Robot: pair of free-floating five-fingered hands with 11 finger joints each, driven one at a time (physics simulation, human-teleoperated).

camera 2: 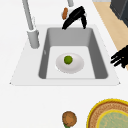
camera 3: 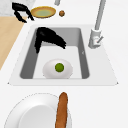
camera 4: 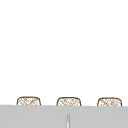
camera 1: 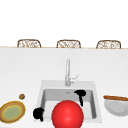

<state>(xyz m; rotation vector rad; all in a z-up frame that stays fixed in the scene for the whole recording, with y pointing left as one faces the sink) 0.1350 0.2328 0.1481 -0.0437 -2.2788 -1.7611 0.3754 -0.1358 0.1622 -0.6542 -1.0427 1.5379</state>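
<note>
A white bowl [camera 2: 76, 65] [camera 3: 49, 71] lies on the floor of the sink [camera 1: 42, 86] [camera 2: 93, 47] [camera 3: 27, 58], with a small green lime [camera 2: 68, 59] [camera 3: 59, 67] in it. My right hand [camera 1: 80, 94] [camera 2: 74, 17] [camera 3: 50, 37] hovers over the right half of the basin, open, fingers straight and slanting down, holding nothing. My left hand [camera 1: 38, 113] [camera 2: 120, 57] [camera 3: 21, 11] hangs at the sink's front left corner, relaxed and empty. A big red sphere [camera 1: 67, 115] covers the front of the basin in the front view.
The faucet [camera 1: 67, 72] [camera 2: 29, 20] [camera 3: 98, 22] stands behind the basin. On the left counter lie a yellow-rimmed brown plate [camera 1: 12, 112] [camera 2: 111, 116] [camera 3: 43, 11] and a small brown round thing [camera 1: 22, 96] [camera 2: 69, 118]. A white plate [camera 1: 115, 107] [camera 3: 32, 115] carries a baguette [camera 1: 115, 98] [camera 3: 61, 110]. Chair backs [camera 1: 68, 44] [camera 4: 68, 101] line the far edge.
</note>
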